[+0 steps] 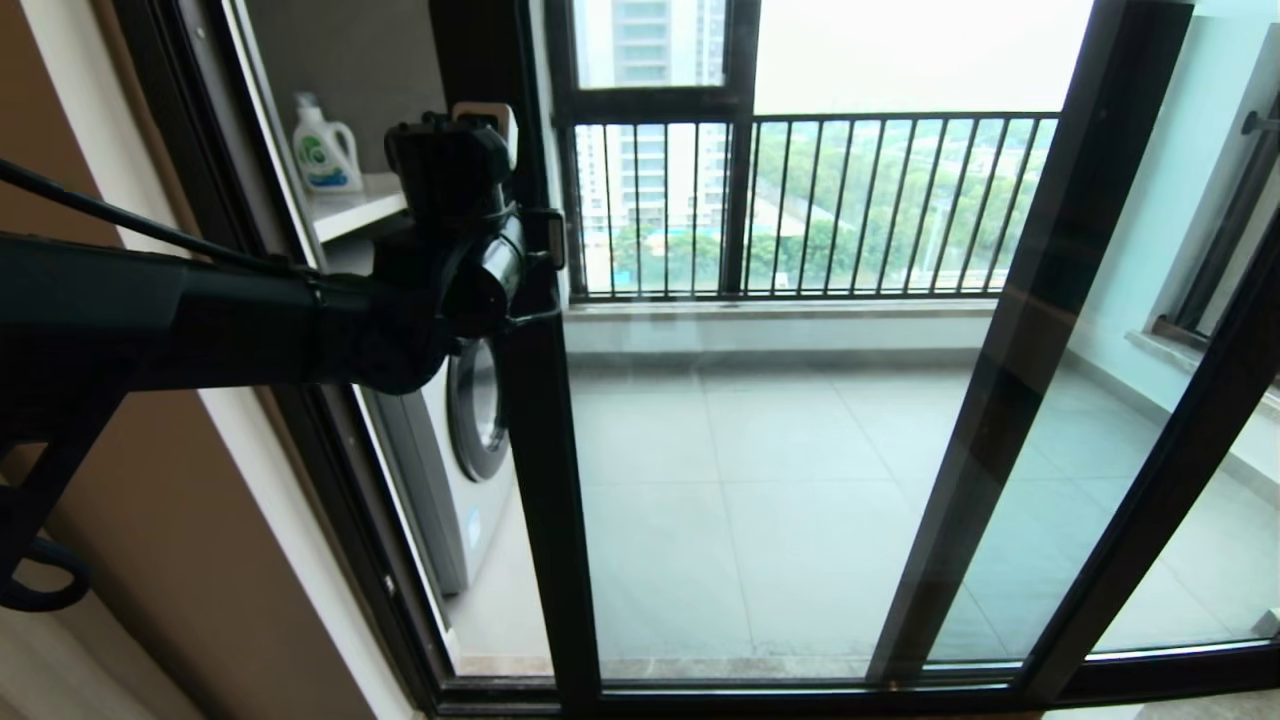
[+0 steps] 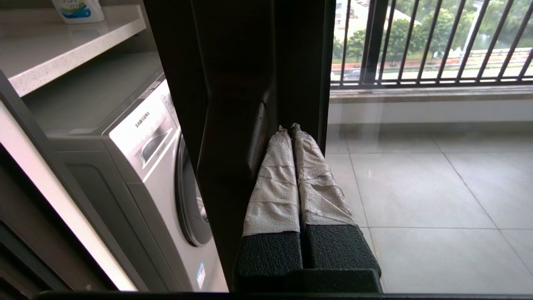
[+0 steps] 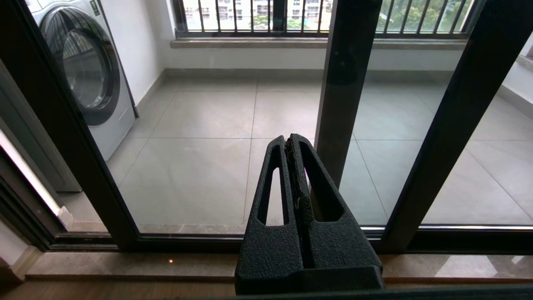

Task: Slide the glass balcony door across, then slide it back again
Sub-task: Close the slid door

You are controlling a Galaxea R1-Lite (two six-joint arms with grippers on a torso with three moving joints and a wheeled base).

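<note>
While closed, left end effector (image 2: 290, 130) beside handle (image 2: 233, 166)

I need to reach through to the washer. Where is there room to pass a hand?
One gap only: between the outer frame and the door upright, in front of the washer. Up at the handle it is crowded by the shut left gripper. Rightward it is all glass.

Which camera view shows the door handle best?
The left wrist view: the handle fills the middle, with the shut left gripper against it. In the head view the left arm hides most of the handle. The right wrist view does not show it.
</note>
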